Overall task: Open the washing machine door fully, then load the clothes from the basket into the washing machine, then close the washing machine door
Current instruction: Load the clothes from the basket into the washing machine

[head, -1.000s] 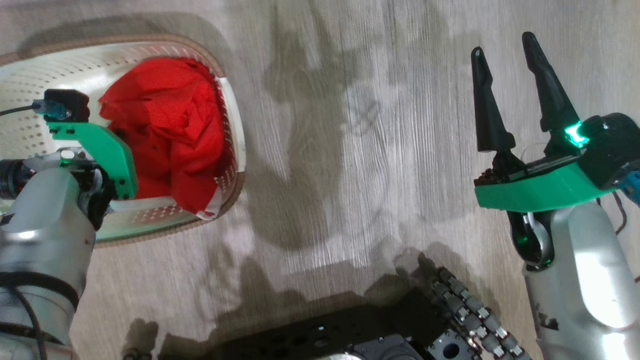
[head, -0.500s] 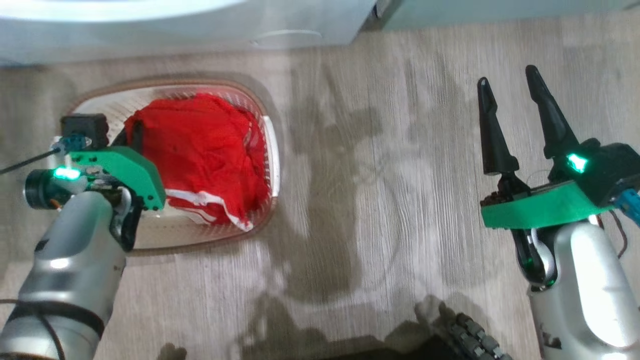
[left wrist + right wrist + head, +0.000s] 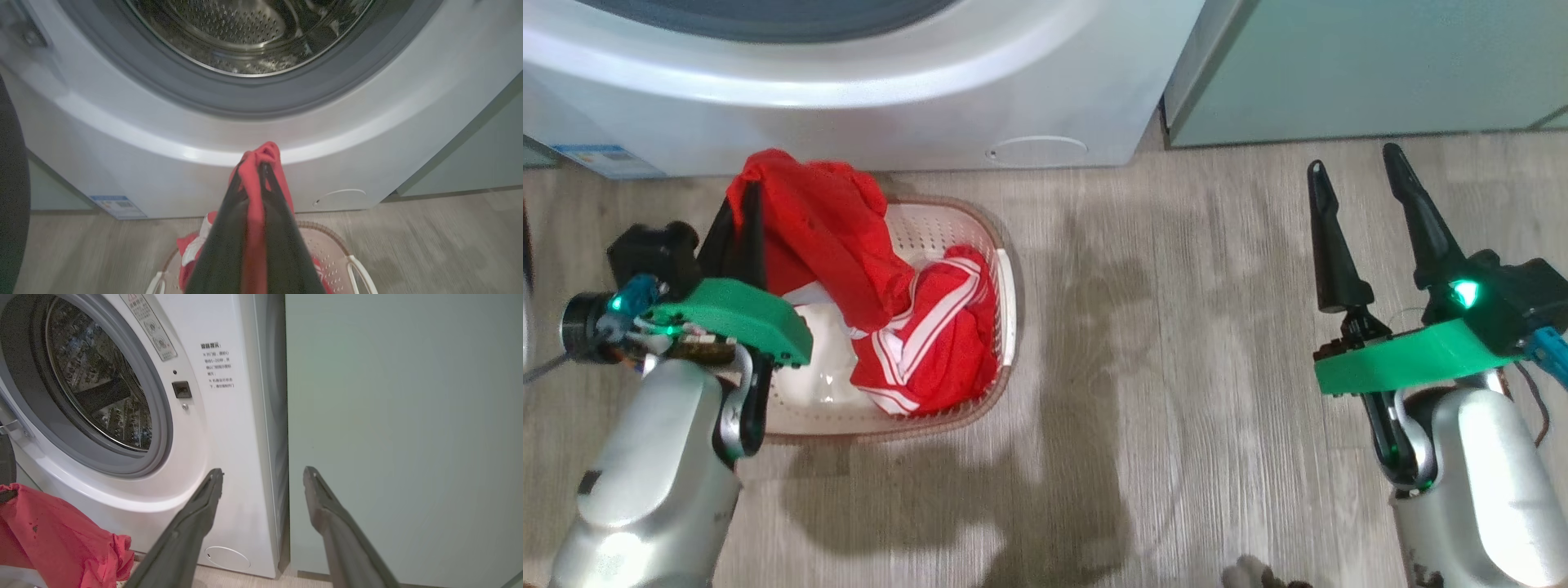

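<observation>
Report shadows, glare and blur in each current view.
Head view: broad soft shadows on the wood-grain floor, bright glare on the washing machine front. Left wrist view: the left gripper pinching the clothes looks blurred up close; the steel drum glints. Right wrist view: the right gripper fingers are soft, the printed label sharper.

The head view looked steeply down at the floor (image 3: pixel 1143 367), with the washing machine (image 3: pixel 849 98) along its top edge. The left wrist view faced the drum (image 3: pixel 245 36) closely, from above the basket (image 3: pixel 327 253). The right wrist view faced the machine's front and the cabinet (image 3: pixel 400 416) beside it. All three shared the machine's round flap (image 3: pixel 1036 150).
</observation>
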`<state>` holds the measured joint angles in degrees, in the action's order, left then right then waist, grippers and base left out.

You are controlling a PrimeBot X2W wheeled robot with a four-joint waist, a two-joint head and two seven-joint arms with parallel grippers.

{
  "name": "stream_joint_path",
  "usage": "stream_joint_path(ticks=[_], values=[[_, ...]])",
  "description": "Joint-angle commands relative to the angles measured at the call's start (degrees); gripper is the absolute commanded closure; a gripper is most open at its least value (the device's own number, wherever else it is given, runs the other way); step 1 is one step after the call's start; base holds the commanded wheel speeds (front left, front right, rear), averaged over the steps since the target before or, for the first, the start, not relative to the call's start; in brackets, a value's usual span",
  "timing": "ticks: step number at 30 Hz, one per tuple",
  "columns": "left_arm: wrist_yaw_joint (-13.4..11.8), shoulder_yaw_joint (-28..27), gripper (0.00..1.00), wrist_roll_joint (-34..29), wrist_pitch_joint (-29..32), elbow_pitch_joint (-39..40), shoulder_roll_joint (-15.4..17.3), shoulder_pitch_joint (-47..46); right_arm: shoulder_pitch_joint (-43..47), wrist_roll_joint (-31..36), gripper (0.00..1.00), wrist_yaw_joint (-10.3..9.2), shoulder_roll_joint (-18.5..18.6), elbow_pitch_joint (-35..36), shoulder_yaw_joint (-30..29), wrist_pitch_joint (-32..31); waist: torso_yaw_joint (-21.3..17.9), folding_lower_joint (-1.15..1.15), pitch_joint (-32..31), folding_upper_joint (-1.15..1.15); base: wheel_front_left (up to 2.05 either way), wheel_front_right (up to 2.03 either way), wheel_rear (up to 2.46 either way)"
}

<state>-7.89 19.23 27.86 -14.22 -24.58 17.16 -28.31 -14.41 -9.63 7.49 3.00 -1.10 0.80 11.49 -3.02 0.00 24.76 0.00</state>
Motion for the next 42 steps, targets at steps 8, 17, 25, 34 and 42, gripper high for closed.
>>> stream_joint_path(ticks=[8,17,25,34,42], values=[[-3.41,-3.46,1.00,-2.57,-0.72,13.99,3.84,6.13,1.24,-0.24,0.00,0.00,-0.13,-0.20,0.75,-0.30,0.65,0.00,-6.32,0.00,0.00,0.00,0.00],[-7.31,-4.12,1.00,-3.70,-0.40,22.07,4.86,13.43,4.92,-0.68,0.00,0.00,-0.13,-2.20,1.22,-0.67,0.92,0.00,-12.65,0.00,0.00,0.00,0.00],[-9.75,-4.45,1.00,-4.03,-0.30,25.61,4.75,18.75,8.53,-1.43,0.00,0.00,-0.13,-2.24,0.91,-1.24,1.11,0.00,-16.42,0.00,0.00,0.00,0.00],[-11.12,-3.78,1.00,-4.81,1.52,27.43,5.99,21.91,10.78,-1.75,0.00,0.00,-0.13,-1.05,0.90,-2.12,1.11,0.00,-17.58,0.00,0.00,0.00,0.00],[-11.62,-3.46,1.00,-5.14,1.75,27.49,6.26,21.83,10.88,-1.92,0.00,0.00,-0.13,-0.85,0.88,-2.32,1.09,0.00,-17.80,0.00,0.00,0.00,0.00]])
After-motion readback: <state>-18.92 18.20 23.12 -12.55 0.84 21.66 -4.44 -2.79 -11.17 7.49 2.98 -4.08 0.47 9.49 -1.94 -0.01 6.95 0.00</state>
